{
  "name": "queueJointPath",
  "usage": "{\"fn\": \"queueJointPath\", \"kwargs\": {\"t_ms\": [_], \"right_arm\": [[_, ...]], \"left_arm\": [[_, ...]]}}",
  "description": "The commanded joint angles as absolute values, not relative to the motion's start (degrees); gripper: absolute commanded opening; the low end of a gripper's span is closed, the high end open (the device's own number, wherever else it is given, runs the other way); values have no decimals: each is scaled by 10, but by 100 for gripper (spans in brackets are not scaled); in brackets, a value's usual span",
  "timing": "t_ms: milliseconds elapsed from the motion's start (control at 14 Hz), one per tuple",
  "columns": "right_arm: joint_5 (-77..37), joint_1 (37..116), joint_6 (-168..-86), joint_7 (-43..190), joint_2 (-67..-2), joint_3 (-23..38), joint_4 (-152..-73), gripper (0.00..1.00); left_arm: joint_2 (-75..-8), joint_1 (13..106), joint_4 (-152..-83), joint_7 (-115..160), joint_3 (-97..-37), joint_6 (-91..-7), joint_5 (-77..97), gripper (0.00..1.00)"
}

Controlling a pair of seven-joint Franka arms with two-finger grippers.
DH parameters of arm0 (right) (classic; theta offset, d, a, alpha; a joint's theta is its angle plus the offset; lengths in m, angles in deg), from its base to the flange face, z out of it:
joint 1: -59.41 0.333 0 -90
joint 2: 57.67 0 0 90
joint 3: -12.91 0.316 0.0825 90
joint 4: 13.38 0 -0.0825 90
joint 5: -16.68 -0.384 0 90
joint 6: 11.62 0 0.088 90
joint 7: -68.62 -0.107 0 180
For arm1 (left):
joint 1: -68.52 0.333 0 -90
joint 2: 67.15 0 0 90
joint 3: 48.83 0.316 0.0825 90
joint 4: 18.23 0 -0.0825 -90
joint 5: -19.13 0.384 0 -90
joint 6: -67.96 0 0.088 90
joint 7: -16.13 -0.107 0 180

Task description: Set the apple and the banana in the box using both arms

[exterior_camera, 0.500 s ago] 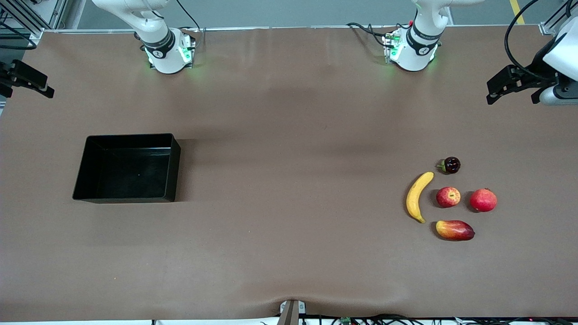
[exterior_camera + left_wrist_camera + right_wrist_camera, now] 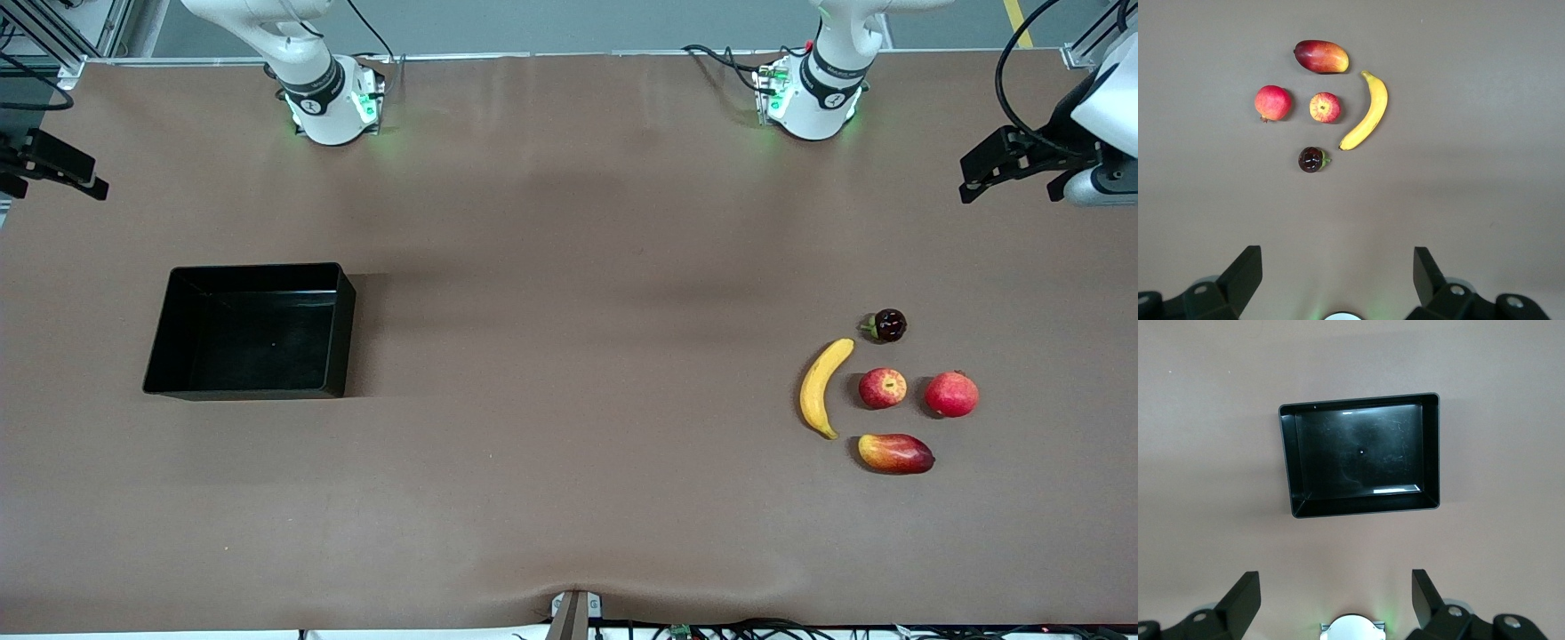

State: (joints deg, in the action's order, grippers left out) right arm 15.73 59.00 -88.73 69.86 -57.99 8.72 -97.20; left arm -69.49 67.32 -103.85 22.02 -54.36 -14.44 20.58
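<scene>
The yellow banana point(image 2: 822, 387) and the small red-yellow apple point(image 2: 882, 388) lie side by side on the table toward the left arm's end. Both also show in the left wrist view, the banana point(image 2: 1367, 113) and the apple point(image 2: 1325, 107). The black box point(image 2: 244, 388) stands empty toward the right arm's end and shows in the right wrist view point(image 2: 1288, 463). My left gripper point(image 2: 982, 173) is open and empty, high over the table's edge at its own end point(image 2: 1338, 257). My right gripper point(image 2: 76, 173) is open and empty, high over its end point(image 2: 1336, 580).
A red pomegranate-like fruit point(image 2: 951, 394) lies beside the apple. A red-yellow mango point(image 2: 895, 453) lies nearer the front camera than the apple. A small dark fruit point(image 2: 887, 325) lies farther from it.
Both grippers have hardly moved at the table's ends. The fruits and the box have not moved.
</scene>
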Motion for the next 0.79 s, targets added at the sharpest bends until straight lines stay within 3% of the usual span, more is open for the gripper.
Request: {"fn": "queueJointPath", "kwargs": {"t_ms": [0, 286, 714], "right_arm": [[162, 559, -878, 711, -522, 92, -953, 100], [164, 518, -888, 800, -442, 92, -954, 100], [167, 441, -1038, 834, -336, 91, -989, 100]], "left_arm": [[-665, 673, -1025, 222, -544, -128, 204, 100], [-614, 678, -1060, 229, -540, -164, 211, 100], [-613, 677, -1199, 272, -543, -326, 250, 100]]}}
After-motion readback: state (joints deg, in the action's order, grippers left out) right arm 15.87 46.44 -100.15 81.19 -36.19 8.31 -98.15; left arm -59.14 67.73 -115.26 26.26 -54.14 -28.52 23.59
